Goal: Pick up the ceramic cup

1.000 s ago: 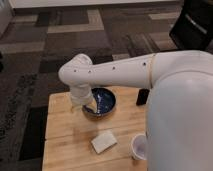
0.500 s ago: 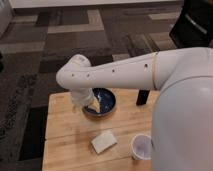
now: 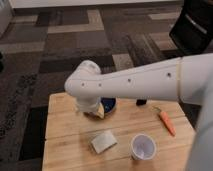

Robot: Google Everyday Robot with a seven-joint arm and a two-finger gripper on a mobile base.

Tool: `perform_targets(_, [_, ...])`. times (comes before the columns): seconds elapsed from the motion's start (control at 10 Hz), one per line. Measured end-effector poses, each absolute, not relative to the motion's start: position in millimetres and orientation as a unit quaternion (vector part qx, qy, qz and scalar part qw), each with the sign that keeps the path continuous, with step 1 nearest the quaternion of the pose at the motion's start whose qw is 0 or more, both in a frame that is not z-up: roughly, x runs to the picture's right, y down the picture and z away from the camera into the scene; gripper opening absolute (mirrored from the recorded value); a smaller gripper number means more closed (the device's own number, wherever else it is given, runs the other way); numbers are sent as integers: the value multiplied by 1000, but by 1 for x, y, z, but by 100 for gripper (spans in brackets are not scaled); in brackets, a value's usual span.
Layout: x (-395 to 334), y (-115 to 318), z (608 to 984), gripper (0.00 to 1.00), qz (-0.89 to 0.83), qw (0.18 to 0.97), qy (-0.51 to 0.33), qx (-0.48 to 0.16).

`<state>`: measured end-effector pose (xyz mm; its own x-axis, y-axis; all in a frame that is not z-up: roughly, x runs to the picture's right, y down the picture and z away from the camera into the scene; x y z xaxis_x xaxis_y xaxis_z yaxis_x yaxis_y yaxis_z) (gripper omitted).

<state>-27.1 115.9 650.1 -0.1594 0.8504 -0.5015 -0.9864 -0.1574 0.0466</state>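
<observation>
The ceramic cup [image 3: 143,147] is a small white round cup with a pale lavender inside. It stands upright near the front right of the wooden table [image 3: 65,135], with nothing touching it. My white arm [image 3: 135,82] reaches in from the right and bends down at its elbow over the table's back left. My gripper hangs in view below that bend, just above the dark blue bowl [image 3: 109,105] and well behind and left of the cup. Nothing shows as held.
A pale sponge-like block [image 3: 103,141] lies left of the cup. An orange carrot [image 3: 167,122] lies at the right, and a small black object [image 3: 141,102] sits at the back edge. A black chair [image 3: 195,25] stands on the carpet at the far right.
The arm's bend has lifted and shifted, uncovering the carrot and the table's right side. The cup, bowl and block have stayed where they were.
</observation>
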Motion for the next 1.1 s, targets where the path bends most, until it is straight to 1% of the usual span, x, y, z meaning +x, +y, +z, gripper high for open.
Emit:
perform_targets(0.2, [-4, 121, 639, 65, 752, 609, 186, -171])
perform_targets(0.6, [52, 145, 616, 65, 790, 563, 193, -144])
perform_targets(1.1, [56, 146, 614, 65, 791, 563, 194, -140])
